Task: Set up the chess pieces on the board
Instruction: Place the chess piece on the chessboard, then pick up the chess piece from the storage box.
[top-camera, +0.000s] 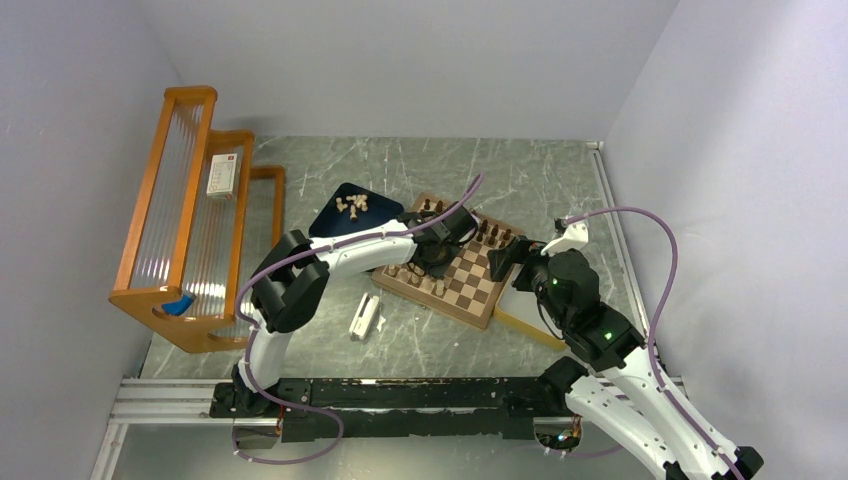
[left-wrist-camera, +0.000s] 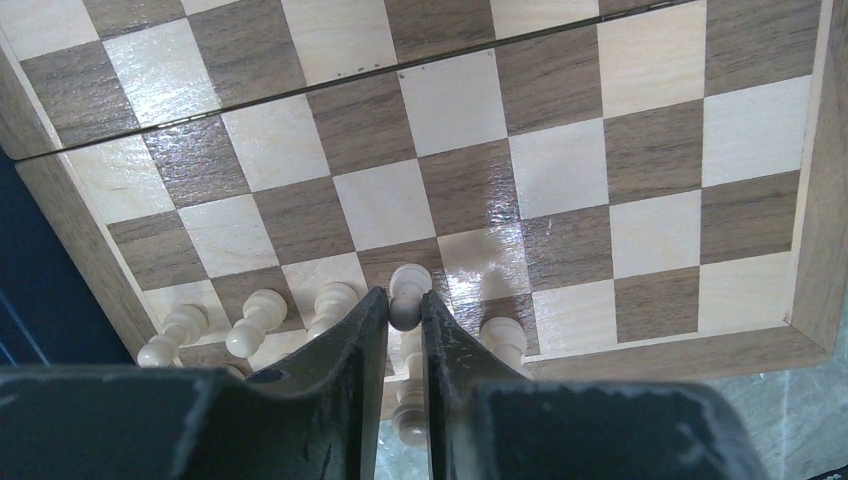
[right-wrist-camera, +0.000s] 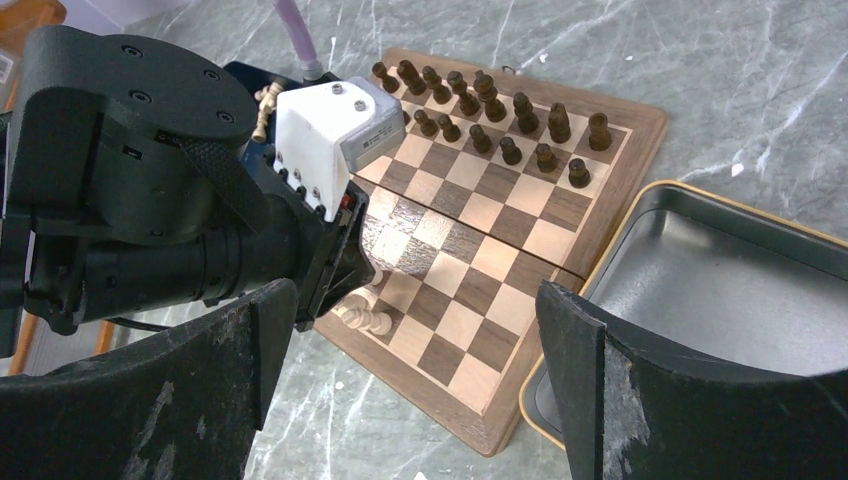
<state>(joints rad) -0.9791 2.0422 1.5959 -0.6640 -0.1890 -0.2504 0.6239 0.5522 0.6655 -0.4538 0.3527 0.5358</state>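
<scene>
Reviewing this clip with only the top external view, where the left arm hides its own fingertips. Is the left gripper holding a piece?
Observer: Yes. The left wrist view shows the left gripper shut on a pale piece, in line with the pale row along the edge of the board.
Operator: And the right gripper, is it carrying anything?
Observer: No. Its own wrist view shows the right gripper wide open with nothing held, near the metal tray.
</scene>
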